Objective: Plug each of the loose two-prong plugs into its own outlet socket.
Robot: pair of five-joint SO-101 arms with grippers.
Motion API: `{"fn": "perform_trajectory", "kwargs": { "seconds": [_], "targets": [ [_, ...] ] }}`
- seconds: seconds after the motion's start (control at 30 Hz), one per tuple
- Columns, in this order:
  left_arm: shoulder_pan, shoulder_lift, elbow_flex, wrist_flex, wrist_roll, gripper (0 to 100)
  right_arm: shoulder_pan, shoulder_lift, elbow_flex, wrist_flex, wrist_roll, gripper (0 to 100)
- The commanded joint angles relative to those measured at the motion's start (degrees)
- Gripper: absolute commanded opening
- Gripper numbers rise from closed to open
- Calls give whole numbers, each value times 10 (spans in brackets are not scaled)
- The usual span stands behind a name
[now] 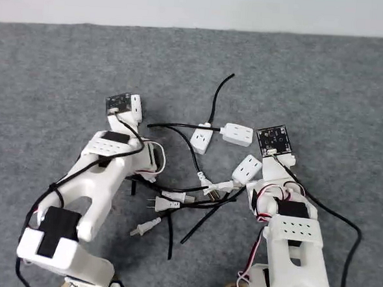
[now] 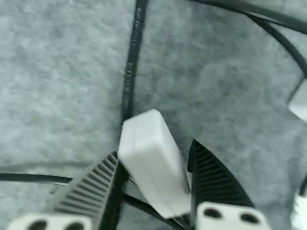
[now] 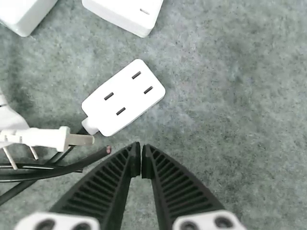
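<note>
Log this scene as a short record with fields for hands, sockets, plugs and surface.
left hand: part open around a white corded block
right hand: shut, empty, tips just short of the nearest socket
nearest socket: flat, slots up, nothing in them
other sockets: second socket and third socket close together, beyond it
plugs: one plug beside the nearest socket, prongs toward it, not inserted; four more plugs among the black cables
surface: grey carpet
</note>
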Motion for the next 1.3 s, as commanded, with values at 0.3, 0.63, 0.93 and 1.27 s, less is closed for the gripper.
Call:
{"fn": "perform_trajectory", "kwargs": {
  "seconds": [0.3,0.63,0.93,1.27],
  "targets": [
    [33,-7,-9,4,3,25,-4,-1,-7,-13,7,9],
    [162,-75,-10,-98,6,12,-4,-2,-7,-13,7,9],
    [117,106,-181,-67,-5,17,0,-1,-7,-13,7,9],
    [86,122,-231,-5,-76,213,0,0,-7,-12,25,9]
  ]
}}
